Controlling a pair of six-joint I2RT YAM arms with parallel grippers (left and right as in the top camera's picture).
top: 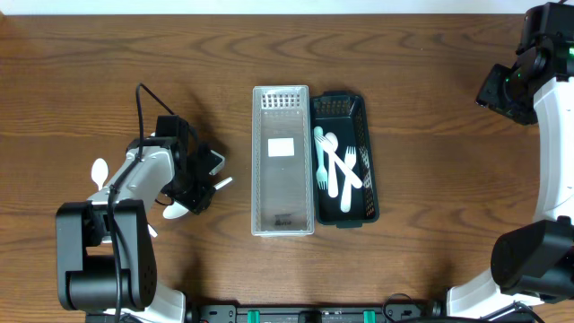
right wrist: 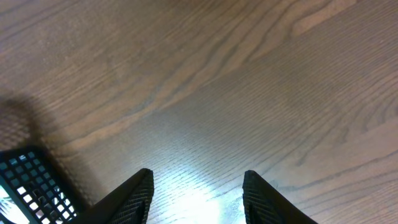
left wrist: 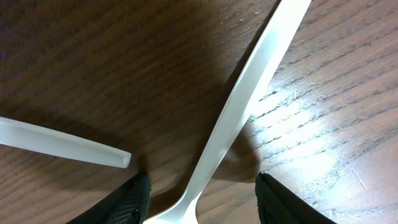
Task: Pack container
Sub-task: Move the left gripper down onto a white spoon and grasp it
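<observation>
A black basket in the middle of the table holds several white plastic forks and spoons. An empty grey basket stands beside it on the left. My left gripper is open, low over the table, with a white spoon lying between its fingers; the spoon's bowl shows in the overhead view. A second white handle lies to the left. Another white spoon lies further left. My right gripper is open and empty, raised at the far right.
The corner of the black basket shows at the lower left of the right wrist view. Cables run over the left arm.
</observation>
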